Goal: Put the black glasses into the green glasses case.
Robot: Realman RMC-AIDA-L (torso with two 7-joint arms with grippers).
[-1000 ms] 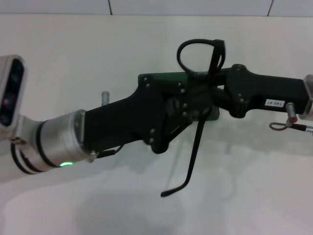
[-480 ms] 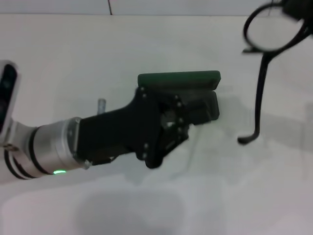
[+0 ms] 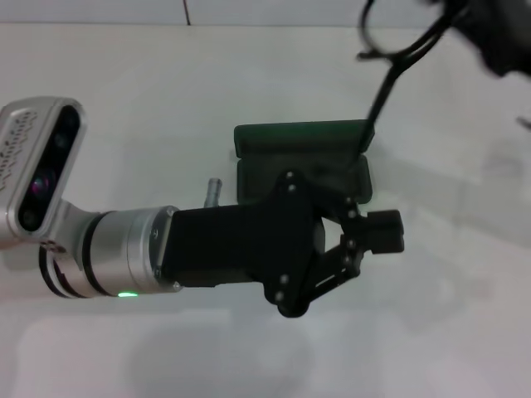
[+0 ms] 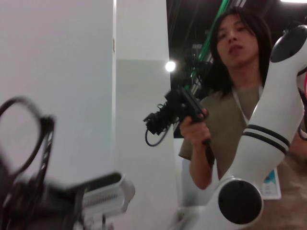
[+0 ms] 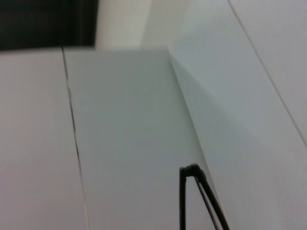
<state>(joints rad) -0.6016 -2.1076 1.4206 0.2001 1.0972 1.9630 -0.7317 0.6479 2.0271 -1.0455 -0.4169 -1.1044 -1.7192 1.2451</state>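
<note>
Risk for you now: the black glasses [image 3: 390, 50], clamped in the right gripper [image 3: 485, 37] high beyond the green glasses case [image 3: 303, 157], have one temple hanging down, and it may catch the raised lid. The left gripper [image 3: 365, 236], fingers nearly closed, hovers over the case front. I cannot see anything inside the case.

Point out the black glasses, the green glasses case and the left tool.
black glasses [image 3: 388, 76]: head view, on the temple arm hanging toward the case.
green glasses case [image 3: 300, 135]: head view, on the raised lid.
left tool [image 3: 377, 235]: head view, at its fingertips, in front of the case.
</note>
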